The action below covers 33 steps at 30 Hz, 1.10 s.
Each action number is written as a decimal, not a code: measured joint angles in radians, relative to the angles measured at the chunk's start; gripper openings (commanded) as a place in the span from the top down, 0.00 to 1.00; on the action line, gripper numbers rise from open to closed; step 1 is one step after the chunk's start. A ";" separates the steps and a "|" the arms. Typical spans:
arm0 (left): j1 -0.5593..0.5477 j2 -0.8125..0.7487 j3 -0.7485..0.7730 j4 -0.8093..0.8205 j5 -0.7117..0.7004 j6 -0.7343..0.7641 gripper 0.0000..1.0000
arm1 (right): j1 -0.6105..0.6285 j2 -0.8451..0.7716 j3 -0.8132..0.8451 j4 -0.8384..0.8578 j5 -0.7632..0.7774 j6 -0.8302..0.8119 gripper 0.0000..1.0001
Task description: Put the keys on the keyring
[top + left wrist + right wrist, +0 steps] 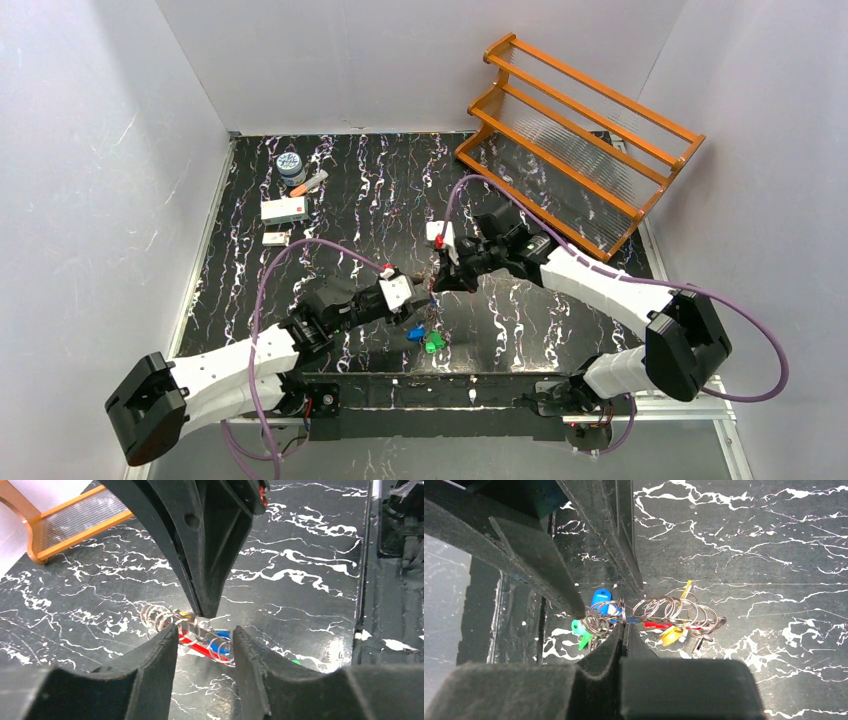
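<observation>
The keyring (pixel 664 611) is a bunch of thin shiny wire loops. It is near the front edge of the black table (pixel 350 190) with white streaks, right between the two arms.

The right gripper (pixel 624 630) has its jaws pressed together. They pinch the wire of the keyring partway along, as the right wrist view shows it. The rest of the loops stick out to both sides.

The left gripper (pixel 204 632) has its jaws spread apart. One jaw is on each side of the wire loops. I cannot tell if they touch the wire.

Little plastic tags hang from the loops. A blue tag (pixel 601 600) and a green tag (pixel 581 630) are close to the pinched spot. A red tag (pixel 656 625) and a yellow tag (pixel 670 636) are further along. The metal keys are too small to pick out in the bunch.

An orange wooden rack (pixel 580 140) stands at the far right corner. A small jar (pixel 291 165) and a white box (pixel 284 209) are at the far left, well apart from the keyring.
</observation>
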<state>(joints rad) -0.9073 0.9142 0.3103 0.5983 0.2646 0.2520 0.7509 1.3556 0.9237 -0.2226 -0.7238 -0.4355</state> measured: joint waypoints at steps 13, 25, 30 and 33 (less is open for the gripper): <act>0.000 0.052 0.073 -0.166 0.023 0.112 0.74 | 0.091 0.069 0.086 -0.196 0.115 -0.113 0.99; 0.001 0.108 0.080 -0.163 0.050 0.106 1.00 | 0.091 0.069 0.097 -0.203 0.116 -0.116 0.99; 0.002 0.107 0.070 -0.131 0.026 0.060 1.00 | 0.087 0.069 0.095 -0.190 0.128 -0.073 0.87; 0.002 0.083 0.022 -0.051 -0.003 0.005 1.00 | 0.067 0.059 0.073 -0.132 0.118 -0.025 0.71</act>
<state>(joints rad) -0.9054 0.9970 0.3325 0.5468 0.2615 0.2569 0.8177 1.4143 0.9966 -0.3550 -0.6060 -0.4603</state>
